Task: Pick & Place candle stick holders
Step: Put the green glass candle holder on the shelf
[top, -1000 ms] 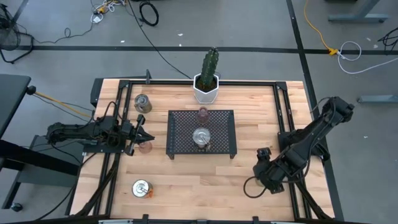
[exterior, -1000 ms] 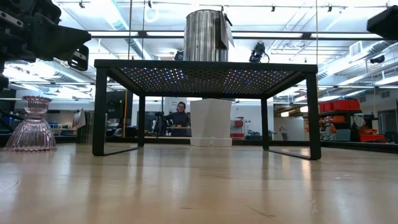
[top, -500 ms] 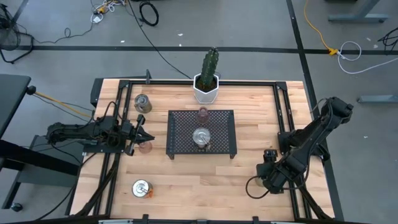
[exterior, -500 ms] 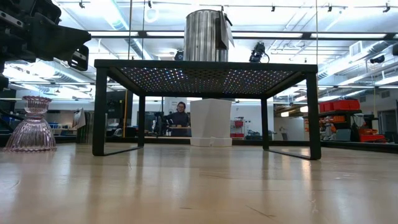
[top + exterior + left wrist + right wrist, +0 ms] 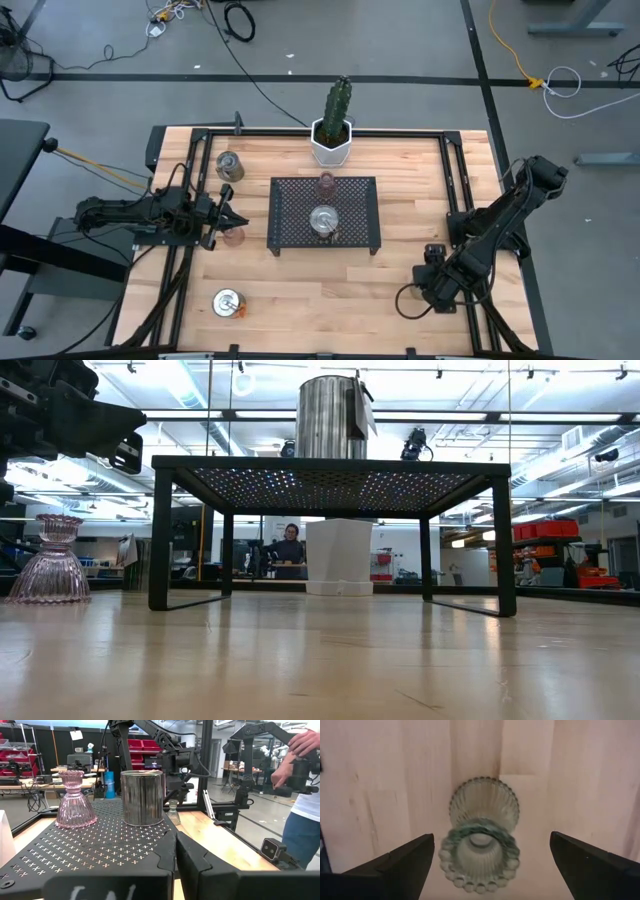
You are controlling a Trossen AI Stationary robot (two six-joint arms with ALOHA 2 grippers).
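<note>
Right arm has drawn back toward the table's near right edge over the past second, and the right gripper [image 5: 432, 290] now hangs above a greenish ribbed glass candle holder [image 5: 481, 838] standing upright on the light wooden table [image 5: 400, 160]; its fingers [image 5: 395, 865] are spread wide on either side of the cup, touching nothing. Left gripper [image 5: 236, 218] unchanged, jaws closed and empty, just left of the black perforated metal tray [image 5: 355, 215], with a pinkish glass holder [image 5: 233, 236] on the table right beside it. On the tray: a shiny silver metal cylinder holder [image 5: 323, 220] at centre, and a second pinkish fluted glass holder [image 5: 326, 182] at the far edge. Two more silver holders stand on the table, one far left [image 5: 229, 165], one near left [image 5: 228, 301]. White hexagonal pot with green cactus [image 5: 333, 135] at the far edge, behind the tray. Person's hand [image 5: 295, 742] visible in the room beyond.
</note>
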